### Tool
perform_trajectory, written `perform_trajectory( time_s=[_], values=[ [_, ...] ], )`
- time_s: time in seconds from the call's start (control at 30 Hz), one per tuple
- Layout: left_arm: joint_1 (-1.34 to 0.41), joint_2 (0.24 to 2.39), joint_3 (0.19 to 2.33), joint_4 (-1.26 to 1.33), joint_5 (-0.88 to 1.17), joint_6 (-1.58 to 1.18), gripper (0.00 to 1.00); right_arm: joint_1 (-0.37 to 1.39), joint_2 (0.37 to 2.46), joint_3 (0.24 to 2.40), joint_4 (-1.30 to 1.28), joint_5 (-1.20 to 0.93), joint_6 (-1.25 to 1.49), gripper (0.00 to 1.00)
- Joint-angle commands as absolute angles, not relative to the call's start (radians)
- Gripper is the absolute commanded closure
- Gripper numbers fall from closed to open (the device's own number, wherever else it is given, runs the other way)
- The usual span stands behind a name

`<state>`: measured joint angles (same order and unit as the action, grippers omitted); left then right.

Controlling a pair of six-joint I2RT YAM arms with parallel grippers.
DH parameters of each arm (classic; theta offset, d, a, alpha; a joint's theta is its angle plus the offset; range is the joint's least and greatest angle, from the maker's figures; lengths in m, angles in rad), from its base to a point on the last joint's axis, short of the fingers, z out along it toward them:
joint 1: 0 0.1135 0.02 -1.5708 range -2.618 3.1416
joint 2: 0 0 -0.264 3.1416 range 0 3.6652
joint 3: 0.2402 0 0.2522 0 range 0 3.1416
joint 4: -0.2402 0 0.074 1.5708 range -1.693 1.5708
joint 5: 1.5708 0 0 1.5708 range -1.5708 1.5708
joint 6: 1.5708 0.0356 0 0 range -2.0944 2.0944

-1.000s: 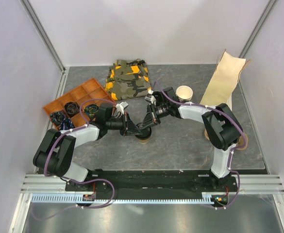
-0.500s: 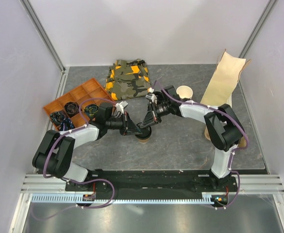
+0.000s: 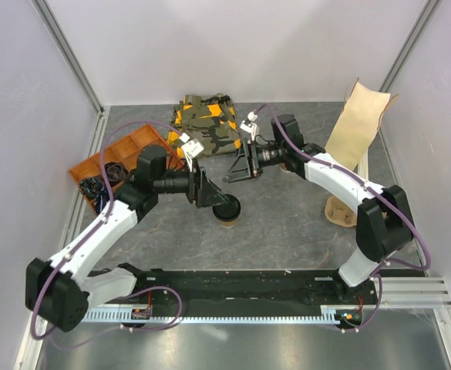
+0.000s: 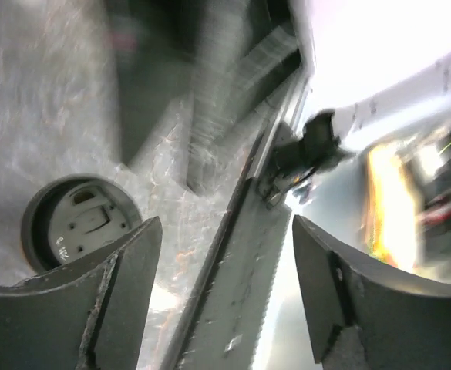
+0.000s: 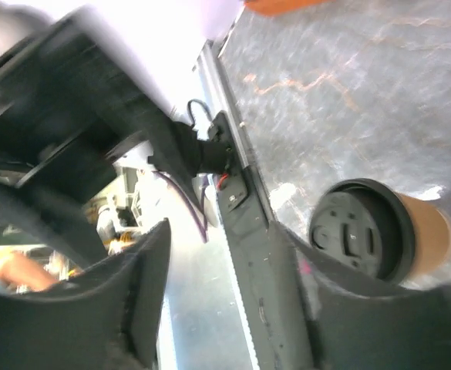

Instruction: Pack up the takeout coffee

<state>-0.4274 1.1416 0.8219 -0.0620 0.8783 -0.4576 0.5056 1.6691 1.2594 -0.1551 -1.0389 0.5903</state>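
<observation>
Takeout coffee (image 3: 227,210), black lid on, stands upright at mid-bench (image 3: 287,231). Left pincer (image 4: 225,231): jaws apart, nothing held, raised well above the cup. Right pincer (image 5: 221,239): jaws apart, nothing held, just behind the cup and clear of it. Tan paper bag (image 3: 355,127) stands well apart, at the far right.

Left end effector (image 3: 209,193) and right end effector (image 3: 235,171) gape.
</observation>
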Motion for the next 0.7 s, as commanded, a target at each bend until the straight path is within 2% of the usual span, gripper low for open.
perform_trajectory(
  time_s=[0.0, 0.03, 0.13, 0.27, 0.4, 0.5, 0.57, 0.6, 0.63, 0.67],
  values=[
    [-0.572, 0.997, 0.934, -0.505, 0.784, 0.248, 0.22, 0.439, 1.591, 1.287, -0.216, -0.991, 0.551, 0.32],
    [-0.609, 0.971, 0.928, -0.532, 0.682, 0.314, 0.22, 0.414, 1.583, 1.287, -0.225, -0.982, 0.543, 0.23],
    [-0.782, 0.867, 0.871, -0.607, 0.516, 0.578, 0.21, 0.379, 1.533, 1.282, -0.302, -0.927, 0.458, 0.16],
    [-0.998, 0.859, 0.844, -0.684, 0.379, 0.975, 0.21, 0.365, 1.464, 1.223, -0.432, -0.851, 0.353, 0.12],
    [-1.169, 0.983, 0.822, -0.675, 0.181, 1.201, 0.25, 0.348, 1.428, 1.181, -0.469, -0.809, 0.304, 0.12],
    [-1.186, 1.035, 0.883, -0.641, 0.172, 1.116, 0.37, 0.339, 1.421, 1.187, -0.518, -0.798, 0.250, 0.16],
    [-1.140, 1.031, 0.941, -0.643, 0.268, 0.920, 0.39, 0.341, 1.404, 1.177, -0.523, -0.814, 0.247, 0.20],
    [-1.105, 0.991, 0.949, -0.635, 0.387, 0.841, 0.39, 0.341, 1.398, 1.172, -0.517, -0.839, 0.253, 0.25],
    [-1.060, 0.964, 0.951, -0.617, 0.449, 0.661, 0.38, 0.341, 1.397, 1.160, -0.496, -0.877, 0.265, 0.28],
    [-0.943, 0.938, 0.933, -0.556, 0.503, 0.565, 0.38, 0.342, 1.399, 1.155, -0.485, -0.897, 0.274, 0.32]
  ],
)
